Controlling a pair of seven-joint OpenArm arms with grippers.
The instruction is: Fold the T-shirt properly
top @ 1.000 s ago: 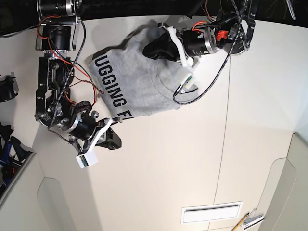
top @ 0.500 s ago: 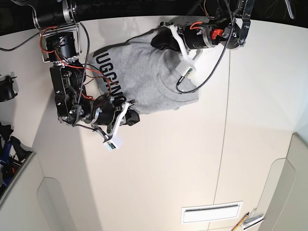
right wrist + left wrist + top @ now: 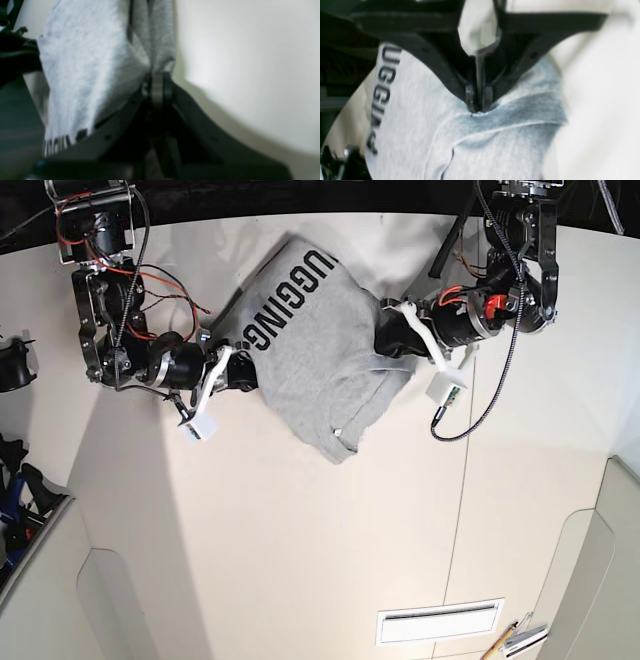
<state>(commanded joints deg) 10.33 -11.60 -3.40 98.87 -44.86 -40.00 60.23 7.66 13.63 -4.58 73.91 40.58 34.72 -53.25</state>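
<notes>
Folding looks well along to us: going from the left of the base view, we see the right gripper [image 3: 240, 372] with its jaws closed on one edge of the T-shirt [image 3: 320, 350], and the right wrist view confirms grey fabric pinched between them. Between the two arms the T-shirt is stretched over the desk [image 3: 330, 560], partly bunched, with the black lettering [image 3: 290, 298] facing up and a loose corner drooping toward the desk below. On the right, the left gripper [image 3: 388, 340] has its jaws closed on the opposite edge, near a stitched hem in the left wrist view. We judge that the sleeves and sides are already folded in; the folded garment needs laying down flat, then straightening, all still to do.
</notes>
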